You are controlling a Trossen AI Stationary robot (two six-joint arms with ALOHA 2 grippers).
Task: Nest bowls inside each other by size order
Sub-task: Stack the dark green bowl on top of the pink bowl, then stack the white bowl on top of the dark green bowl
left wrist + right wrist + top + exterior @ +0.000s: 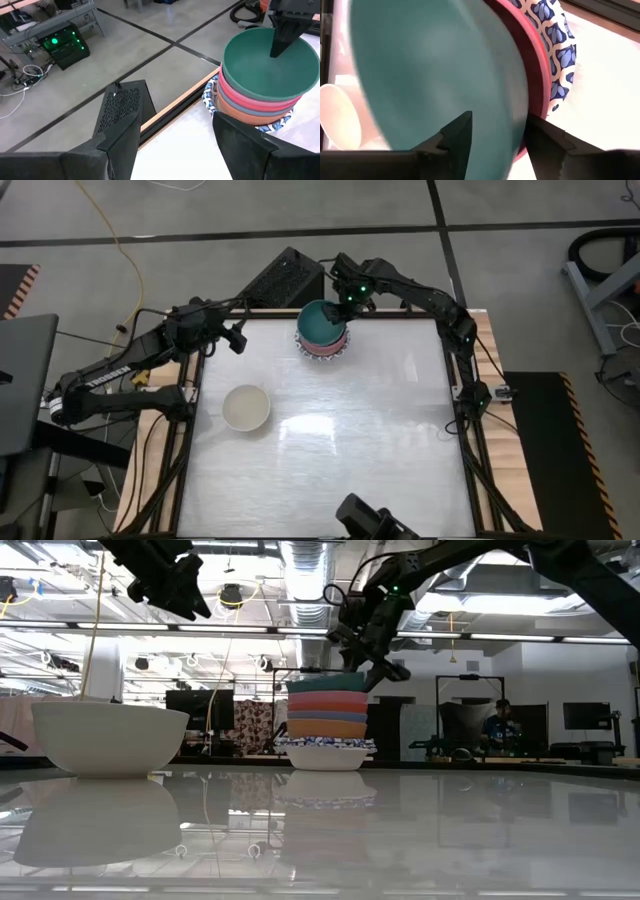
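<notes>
Cream bowl: sitting alone on the worktop, nearest, well apart from the stack.
Left end effector: hovering with fingers spread, holding nothing.
Bowl stack: standing at the far edge, teal bowl topmost.
Right end effector: fingers straddling the teal bowl's far rim.

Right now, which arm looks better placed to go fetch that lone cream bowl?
Probably the left. Its gripper hangs open above the table's far left, free, on the cream bowl's side. The right gripper is busy at the teal bowl's rim atop the stack, farther from it.
</notes>
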